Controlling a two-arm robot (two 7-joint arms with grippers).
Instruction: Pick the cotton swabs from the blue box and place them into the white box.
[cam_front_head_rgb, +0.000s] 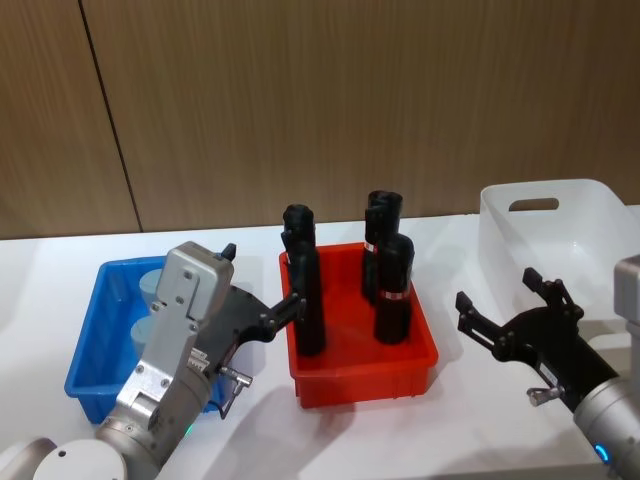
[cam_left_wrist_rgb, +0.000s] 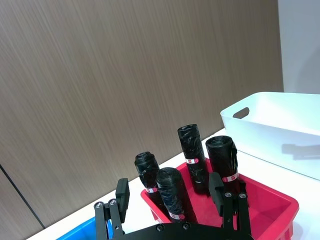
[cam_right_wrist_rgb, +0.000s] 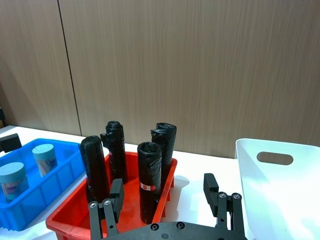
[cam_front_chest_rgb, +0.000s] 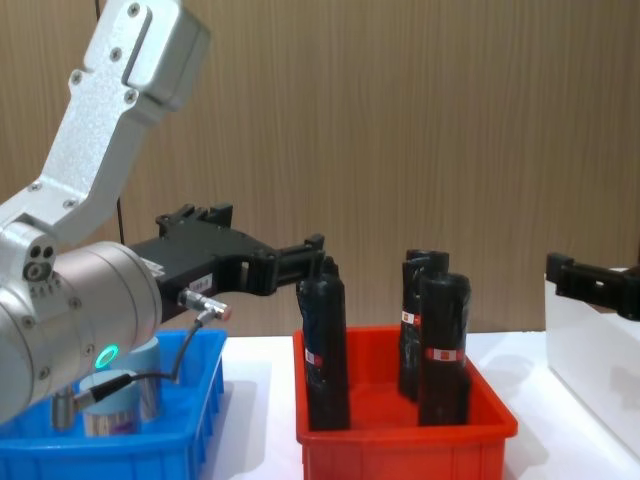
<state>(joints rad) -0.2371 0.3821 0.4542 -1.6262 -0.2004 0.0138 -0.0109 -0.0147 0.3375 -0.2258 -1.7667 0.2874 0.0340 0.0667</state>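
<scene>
Two cotton swabs jars (cam_front_head_rgb: 152, 287) (cam_right_wrist_rgb: 43, 158), clear with pale blue lids, stand in the blue box (cam_front_head_rgb: 90, 345) at the table's left; one jar (cam_right_wrist_rgb: 12, 180) sits nearer in the right wrist view. My left gripper (cam_front_head_rgb: 262, 278) hovers open and empty over the blue box's right side, one fingertip close to a black cylinder (cam_front_head_rgb: 306, 290). The white box (cam_front_head_rgb: 500, 245) stands at the far right. In front of it my right gripper (cam_front_head_rgb: 497, 290) is open and holds nothing. The left arm hides part of the blue box.
A red bin (cam_front_head_rgb: 420, 365) with several tall black cylinders (cam_front_head_rgb: 393, 290) sits in the middle between the two boxes. A wooden wall closes off the back of the white table (cam_front_head_rgb: 460, 430).
</scene>
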